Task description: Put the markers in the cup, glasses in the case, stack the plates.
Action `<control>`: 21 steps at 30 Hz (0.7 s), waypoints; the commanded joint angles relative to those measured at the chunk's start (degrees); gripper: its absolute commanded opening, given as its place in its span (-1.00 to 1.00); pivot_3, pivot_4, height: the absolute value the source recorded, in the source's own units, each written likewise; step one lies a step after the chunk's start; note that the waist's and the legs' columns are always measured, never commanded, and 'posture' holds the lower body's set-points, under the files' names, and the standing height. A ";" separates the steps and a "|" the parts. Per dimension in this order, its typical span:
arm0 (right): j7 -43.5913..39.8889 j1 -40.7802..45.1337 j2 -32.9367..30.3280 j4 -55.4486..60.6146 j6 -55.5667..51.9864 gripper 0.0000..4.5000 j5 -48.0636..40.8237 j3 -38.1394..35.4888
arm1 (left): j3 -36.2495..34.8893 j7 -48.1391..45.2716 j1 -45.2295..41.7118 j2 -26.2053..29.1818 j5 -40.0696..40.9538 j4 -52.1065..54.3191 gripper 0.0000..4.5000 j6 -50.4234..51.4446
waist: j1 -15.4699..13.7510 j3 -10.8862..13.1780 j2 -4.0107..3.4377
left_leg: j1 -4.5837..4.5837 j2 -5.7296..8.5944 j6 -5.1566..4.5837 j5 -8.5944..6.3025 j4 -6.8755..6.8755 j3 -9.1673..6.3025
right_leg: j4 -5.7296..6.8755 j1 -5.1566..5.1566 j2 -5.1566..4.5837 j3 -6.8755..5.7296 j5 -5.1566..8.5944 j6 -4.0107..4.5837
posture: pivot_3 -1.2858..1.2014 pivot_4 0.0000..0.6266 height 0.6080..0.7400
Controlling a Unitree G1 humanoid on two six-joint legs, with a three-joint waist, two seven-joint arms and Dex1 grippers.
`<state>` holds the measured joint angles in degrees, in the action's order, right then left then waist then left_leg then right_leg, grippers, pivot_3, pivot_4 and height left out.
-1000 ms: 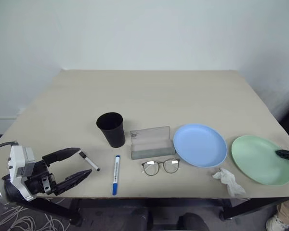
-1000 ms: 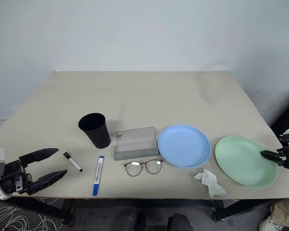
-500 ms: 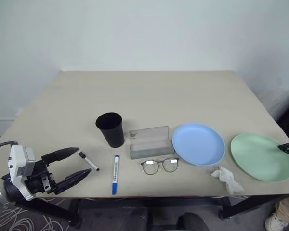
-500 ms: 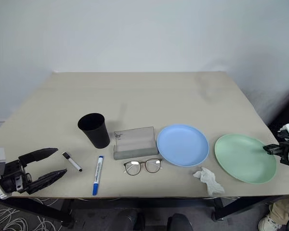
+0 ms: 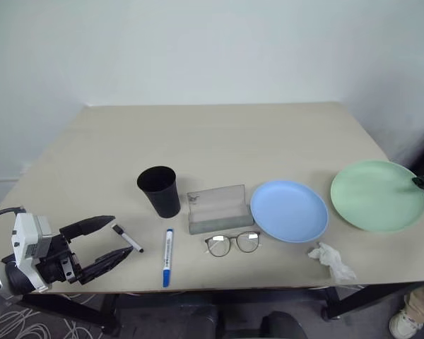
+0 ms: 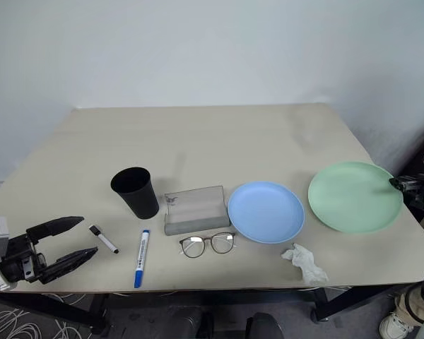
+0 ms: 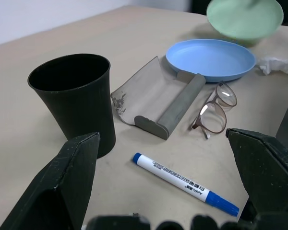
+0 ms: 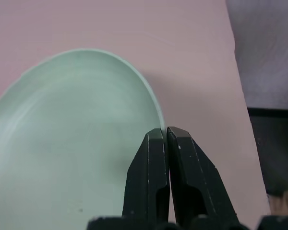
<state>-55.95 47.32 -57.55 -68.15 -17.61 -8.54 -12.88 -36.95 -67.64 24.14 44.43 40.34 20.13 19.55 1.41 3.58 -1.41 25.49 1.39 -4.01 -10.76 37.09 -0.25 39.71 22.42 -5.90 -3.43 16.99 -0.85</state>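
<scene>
The mint green plate (image 5: 377, 195) hangs tilted above the table's right edge, and my right gripper (image 8: 164, 132) is shut on its rim. The light blue plate (image 5: 290, 210) lies flat to its left. In front of the blue plate's left side lie the glasses (image 5: 232, 244), just before the open grey case (image 5: 218, 207). The black cup (image 5: 160, 191) stands upright left of the case. The blue-capped marker (image 5: 167, 257) and the short black-ended marker (image 6: 104, 239) lie near the front edge. My left gripper (image 6: 88, 236) stands open beside the short marker, holding nothing.
A crumpled white tissue (image 5: 331, 260) lies near the front edge, right of the glasses. The back half of the beige table (image 5: 219, 134) is bare, with a white wall behind it. Cables lie on the floor at the front left.
My right gripper has lifted the green plate off the table by its rim and carried it up and away from the front edge. The left gripper has stayed still.
</scene>
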 commanded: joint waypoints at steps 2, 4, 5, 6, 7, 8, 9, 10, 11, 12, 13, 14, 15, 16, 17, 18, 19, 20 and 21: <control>-0.43 4.04 1.22 2.14 -2.47 -1.00 -2.24 -1.76 | -0.79 -0.35 -0.32 0.48 0.14 0.16 1.00 -0.86 | 0.01 0.00 -0.02 | 0.00 0.00 0.00 0.00 0.00 0.02 | 0.00 0.02 0.00 0.04 -0.02 0.02 | 0.03 -1.00 0.32; -1.38 5.01 2.29 3.40 -3.82 -1.00 -2.69 -1.64 | -0.87 -0.36 -0.47 0.58 0.09 -0.06 1.00 -0.95 | 0.01 0.00 -0.01 | 0.00 0.00 0.00 0.00 0.00 0.02 | 0.00 0.03 0.02 0.04 -0.03 0.05 | 0.03 -1.00 0.32; -1.54 5.64 2.90 4.10 -4.81 -1.00 -3.00 -1.68 | -0.93 -0.35 -0.50 0.60 0.06 -0.12 1.00 -1.00 | 0.01 0.00 -0.02 | 0.00 0.00 0.00 0.00 0.00 0.02 | 0.00 0.03 0.02 0.04 -0.04 0.06 | 0.03 -1.00 0.32; -1.58 6.04 3.35 4.63 -5.37 -1.00 -3.14 -1.73 | -0.98 -0.34 -0.50 0.61 0.04 -0.15 1.00 -1.05 | 0.01 0.00 -0.02 | 0.00 0.00 0.00 0.00 0.00 0.02 | 0.00 0.02 0.02 0.05 -0.04 0.07 | 0.03 -1.00 0.32; -1.62 6.43 3.75 5.17 -5.85 -1.00 -3.31 -1.88 | -1.06 -0.37 -0.45 0.61 0.07 -0.14 1.00 -1.07 | 0.00 0.00 -0.03 | 0.00 0.00 0.00 0.00 -0.01 0.02 | 0.00 0.04 0.02 0.06 -0.04 0.07 | 0.03 -1.00 0.32; -1.53 7.42 4.27 5.72 -7.37 -1.00 -4.09 -2.48 | -1.17 -0.39 -0.38 0.60 0.10 -0.12 1.00 -1.07 | 0.00 0.00 -0.03 | 0.00 0.00 0.00 0.00 -0.01 0.02 | 0.00 0.04 0.02 0.06 -0.04 0.07 | 0.03 -1.00 0.32; -1.48 8.24 4.80 6.37 -8.87 -1.00 -4.75 -2.83 | -1.21 -0.41 -0.38 0.64 0.10 -0.18 1.00 -1.07 | 0.00 0.00 -0.03 | 0.01 0.00 0.00 0.00 -0.01 0.02 | 0.00 0.05 0.03 0.06 -0.05 0.08 | 0.03 -1.00 0.32; -1.81 8.58 5.32 7.29 -9.97 -1.00 -5.04 -2.68 | -1.26 -0.45 -0.36 0.67 0.10 -0.21 1.00 -1.09 | 0.00 0.00 -0.04 | 0.01 0.01 0.00 0.00 -0.02 0.03 | 0.00 0.05 0.03 0.08 -0.06 0.09 | 0.03 -1.00 0.32; -2.41 8.42 5.83 8.56 -10.73 -1.00 -5.01 -2.12 | -1.29 -0.45 -0.34 0.69 0.10 -0.23 1.00 -1.09 | 0.00 0.00 -0.04 | 0.01 0.01 0.00 0.00 -0.02 0.04 | 0.00 0.07 0.03 0.09 -0.07 0.10 | 0.03 -1.00 0.32; -3.24 7.75 6.48 10.63 -11.93 -1.00 -5.04 -1.31 | -1.32 -0.47 -0.30 0.69 0.07 -0.25 1.00 -1.11 | -0.01 0.00 -0.02 | 0.01 0.01 0.00 0.00 -0.04 0.03 | 0.00 0.07 0.03 0.09 -0.07 0.11 | 0.03 -1.00 0.32; -4.40 6.70 7.17 13.09 -13.32 -1.00 -5.18 -0.50 | -1.37 -0.48 -0.25 0.67 0.04 -0.25 1.00 -1.15 | -0.02 0.00 -0.02 | 0.01 0.00 0.00 0.00 -0.05 0.03 | 0.00 0.08 0.04 0.08 -0.07 0.11 | 0.03 -1.00 0.32; -5.10 5.86 7.62 15.00 -14.47 -1.00 -5.35 -0.10 | -1.40 -0.48 -0.23 0.65 0.00 -0.25 1.00 -1.17 | -0.05 0.00 -0.02 | 0.01 0.00 0.00 0.00 -0.06 0.03 | -0.01 0.08 0.04 0.08 -0.07 0.11 | 0.03 -1.00 0.32; -6.27 3.71 8.46 19.49 -16.65 -1.00 -5.96 0.87 | -1.46 -0.47 -0.17 0.62 -0.03 -0.25 1.00 -1.20 | -0.13 -0.01 0.00 | 0.01 0.00 0.00 0.00 -0.06 0.03 | -0.01 0.08 0.04 0.09 -0.07 0.11 | 0.03 -1.00 0.32; -7.21 1.25 9.22 24.33 -18.50 -1.00 -6.52 1.87 | -1.54 -0.49 -0.09 0.58 -0.03 -0.25 1.00 -1.22 | -0.24 -0.04 0.05 | 0.01 0.00 -0.01 0.00 -0.09 0.03 | -0.02 0.08 0.04 0.09 -0.07 0.11 | 0.03 -1.00 0.32; -7.53 -1.44 10.11 29.25 -20.70 -1.00 -7.07 2.91 | -1.62 -0.51 0.03 0.54 -0.01 -0.25 1.00 -1.23 | -0.30 -0.05 0.09 | 0.01 0.00 -0.01 0.00 -0.09 0.02 | -0.02 0.08 0.05 0.08 -0.07 0.11 | 0.03 -1.00 0.32; -7.59 -3.86 10.75 33.39 -22.70 -1.00 -7.67 3.53 | -1.70 -0.53 0.23 0.43 -0.01 -0.15 1.00 -1.30 | -0.31 -0.06 0.09 | 0.01 -0.01 -0.01 0.00 -0.10 0.01 | -0.02 0.08 0.05 0.07 -0.06 0.10 | 0.03 -1.00 0.32; -7.31 -6.28 11.22 37.20 -23.81 -1.00 -7.74 4.45 | -1.72 -0.50 0.36 0.35 -0.02 -0.10 1.00 -1.37 | -0.38 -0.06 0.09 | 0.01 -0.01 -0.01 0.00 -0.09 0.01 | -0.02 0.07 0.05 0.07 -0.06 0.09 | 0.03 -1.00 0.32; -6.60 -8.24 11.72 40.62 -25.18 -1.00 -7.86 5.12 | -1.73 -0.46 0.45 0.28 -0.02 -0.06 1.00 -1.40 | -0.42 -0.06 0.08 | 0.04 0.00 -0.04 0.02 -0.10 0.01 | -0.03 0.08 0.05 0.07 -0.06 0.09 | 0.03 -1.00 0.32; -5.65 -9.38 12.34 42.64 -27.01 -1.00 -8.25 5.31 | -1.73 -0.43 0.53 0.25 -0.01 -0.03 1.00 -1.43 | -0.45 -0.05 0.06 | 0.04 0.01 -0.05 0.03 -0.09 0.02 | -0.03 0.08 0.04 0.08 -0.06 0.09 | 0.03 -1.00 0.32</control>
<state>-62.62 37.82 -44.95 -31.64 -41.93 -15.30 -7.08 -37.19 -68.10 24.76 44.40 40.24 19.37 19.07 0.96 3.53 -1.35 25.54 1.41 -4.08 -10.71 37.00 -0.22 39.69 22.50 -5.87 -3.35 16.92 -0.77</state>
